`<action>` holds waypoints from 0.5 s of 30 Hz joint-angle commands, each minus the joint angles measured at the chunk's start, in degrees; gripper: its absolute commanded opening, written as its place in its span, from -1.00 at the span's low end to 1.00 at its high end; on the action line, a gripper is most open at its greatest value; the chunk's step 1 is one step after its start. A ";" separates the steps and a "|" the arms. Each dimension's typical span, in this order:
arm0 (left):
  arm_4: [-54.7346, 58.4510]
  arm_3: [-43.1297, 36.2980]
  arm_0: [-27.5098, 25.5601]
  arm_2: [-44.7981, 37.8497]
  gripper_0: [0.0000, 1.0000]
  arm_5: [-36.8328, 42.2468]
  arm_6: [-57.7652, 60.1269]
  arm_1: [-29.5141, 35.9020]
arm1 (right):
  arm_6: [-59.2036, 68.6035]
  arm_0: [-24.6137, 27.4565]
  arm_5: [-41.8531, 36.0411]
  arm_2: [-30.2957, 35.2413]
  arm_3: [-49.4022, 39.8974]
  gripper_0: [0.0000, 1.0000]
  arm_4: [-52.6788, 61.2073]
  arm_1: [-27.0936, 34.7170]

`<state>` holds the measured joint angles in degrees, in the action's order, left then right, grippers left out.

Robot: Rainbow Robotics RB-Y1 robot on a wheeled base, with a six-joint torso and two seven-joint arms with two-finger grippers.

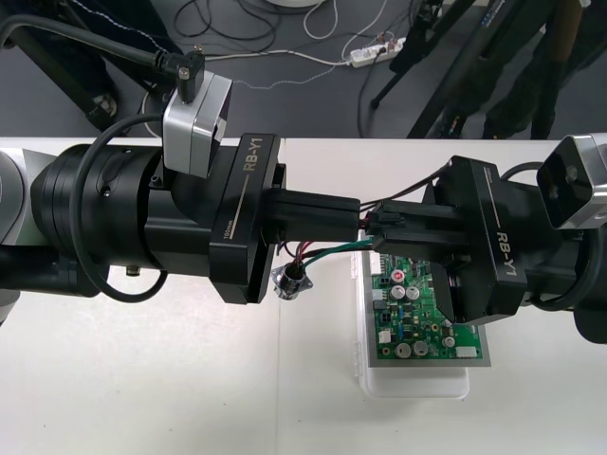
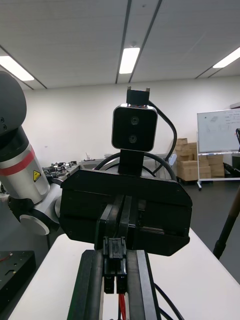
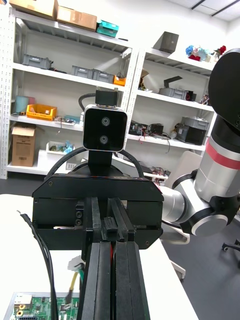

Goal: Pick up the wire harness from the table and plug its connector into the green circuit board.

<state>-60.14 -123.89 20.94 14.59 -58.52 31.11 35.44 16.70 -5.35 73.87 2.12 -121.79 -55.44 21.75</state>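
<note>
Both arms meet above the far edge of the green circuit board point(image 1: 422, 308) on its white base point(image 1: 417, 384). The harness's small black plug point(image 1: 372, 222) hangs between the two grippers. In the right wrist view my right gripper point(image 2: 115, 260) is shut on the plug point(image 2: 115, 272), and a red wire point(image 2: 121, 305) runs back from it. My left gripper point(image 1: 355, 212) comes in opposite, fingers shut against the plug's other end. Red, black and green wires point(image 1: 327, 251) sag down to the round metal socket point(image 1: 289, 282), which hangs in the air just left of the board.
The board's corner point(image 3: 37, 306) lies below my left gripper point(image 3: 112, 245), with the right gripper point(image 3: 107, 220) facing it. The table's far edge runs just behind the arms. Bare table stretches in front of and left of the board.
</note>
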 commanded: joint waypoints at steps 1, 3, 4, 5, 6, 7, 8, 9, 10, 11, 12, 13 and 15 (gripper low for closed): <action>0.90 -1.97 2.17 1.15 -1.00 2.89 -2.28 1.65 | -2.99 0.69 -0.04 -2.04 -2.22 -1.00 0.77 -0.48; 0.90 -1.97 2.17 1.15 -1.00 2.89 -2.28 1.65 | -2.99 0.69 0.05 -2.04 -2.22 -1.00 0.51 -0.40; 0.90 -1.97 2.17 1.15 -1.00 2.80 -2.28 1.65 | -2.99 0.69 0.05 -2.12 -2.22 -1.00 0.51 -0.40; 0.99 -2.06 2.26 1.15 -1.00 2.89 -2.28 1.65 | -2.99 0.69 -0.04 -2.12 -2.22 -1.00 0.42 -0.40; 0.99 -1.97 2.26 1.15 -1.00 2.89 -2.28 1.65 | -2.99 0.69 0.05 -2.12 -2.22 -1.00 0.33 -0.40; 0.99 -1.97 2.26 1.15 -1.00 2.89 -2.28 1.65 | -2.99 0.60 0.05 -2.12 -2.31 -1.00 0.33 -0.48; 0.99 -1.97 2.35 1.15 -1.00 2.89 -2.28 1.65 | -2.99 0.69 0.05 -2.21 -2.22 -1.00 0.33 -0.40; 0.99 -1.97 2.35 1.15 -1.00 2.80 -2.28 1.65 | -2.99 0.69 -0.04 -2.21 -2.22 -1.00 0.33 -0.48; 0.99 -1.97 2.35 1.15 -1.00 2.89 -2.28 1.65 | -2.99 0.69 0.05 -2.21 -2.22 -1.00 0.33 -0.40; 0.99 -1.97 2.44 1.15 -1.00 2.80 -2.28 1.65 | -2.99 0.69 -0.04 -2.21 -2.22 -1.00 0.24 -0.40; 0.99 -1.97 2.44 1.15 -1.00 2.89 -2.28 1.65 | -2.90 0.69 0.05 -2.21 -2.22 -1.00 0.24 -0.40; 0.99 -1.97 2.44 1.15 -1.00 2.89 -2.28 1.65 | -2.90 0.69 0.05 -2.21 -2.22 -1.00 0.24 -0.40; 0.99 -1.97 2.44 1.15 -1.00 2.80 -2.37 1.65 | -2.55 0.69 0.05 -2.21 -2.22 -1.00 0.15 -0.40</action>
<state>-59.90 -123.90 20.94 14.59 -58.52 31.11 35.69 16.70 -5.35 73.86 1.88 -121.79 -55.44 21.75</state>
